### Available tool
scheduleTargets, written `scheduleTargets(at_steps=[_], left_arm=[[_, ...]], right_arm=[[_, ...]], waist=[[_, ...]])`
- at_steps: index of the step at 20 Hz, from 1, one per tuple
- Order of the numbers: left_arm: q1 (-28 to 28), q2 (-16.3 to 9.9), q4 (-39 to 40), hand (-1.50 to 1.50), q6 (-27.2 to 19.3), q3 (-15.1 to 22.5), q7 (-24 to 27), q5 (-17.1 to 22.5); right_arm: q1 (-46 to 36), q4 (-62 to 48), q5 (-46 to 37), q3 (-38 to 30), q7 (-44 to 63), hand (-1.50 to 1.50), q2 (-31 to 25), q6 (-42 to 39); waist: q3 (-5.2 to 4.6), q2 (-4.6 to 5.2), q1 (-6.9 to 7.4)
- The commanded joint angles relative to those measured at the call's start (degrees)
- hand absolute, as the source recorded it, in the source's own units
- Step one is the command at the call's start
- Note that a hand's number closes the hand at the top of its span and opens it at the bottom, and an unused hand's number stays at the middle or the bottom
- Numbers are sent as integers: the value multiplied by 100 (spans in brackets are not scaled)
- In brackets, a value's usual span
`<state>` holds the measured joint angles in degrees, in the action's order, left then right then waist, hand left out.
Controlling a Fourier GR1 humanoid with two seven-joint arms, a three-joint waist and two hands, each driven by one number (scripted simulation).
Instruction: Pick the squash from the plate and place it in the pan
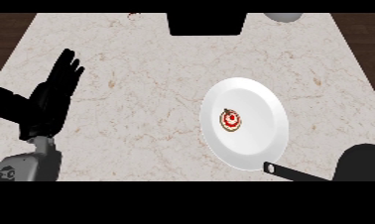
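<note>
Squash, small red-and-cream round (pixel 231 119), sits on your white round plate (pixel 256 148), black pan (pixel 357 164) near right, left hand (pixel 55 94) open, empty, far left.

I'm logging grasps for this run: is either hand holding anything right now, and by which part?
Nothing is held. The left hand is open at the view's left, and the squash lies untouched on the plate. The right hand isn't visible.

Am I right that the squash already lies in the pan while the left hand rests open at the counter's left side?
Not quite: the head view shows the squash still on the white plate, not in the pan. The left hand does rest open at the left.
</note>
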<state>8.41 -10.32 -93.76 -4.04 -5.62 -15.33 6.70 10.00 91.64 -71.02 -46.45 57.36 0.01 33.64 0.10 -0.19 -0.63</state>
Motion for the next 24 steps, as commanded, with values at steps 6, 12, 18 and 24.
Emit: scheduleTargets(at_steps=[6,12,18,24], left_arm=[[-160,-23,84,0,-38,-98,177,-73],[-29,-40,139,0,-75,-175,39,-11],[-334,-55,-96,0,2,-179,79,32],[-424,-68,-155,0,-26,-289,125,74]], right_arm=[[866,1504,818,561,590,-150,-1,2152],[1833,2399,1091,1740,808,-150,-1,3091],[2826,3169,940,3034,864,-150,-1,3673],[4171,3388,604,4103,977,-150,-1,4676]], waist=[[-11,-50,-178],[-6,-56,-329],[-11,-67,-335],[-16,-45,-404]])
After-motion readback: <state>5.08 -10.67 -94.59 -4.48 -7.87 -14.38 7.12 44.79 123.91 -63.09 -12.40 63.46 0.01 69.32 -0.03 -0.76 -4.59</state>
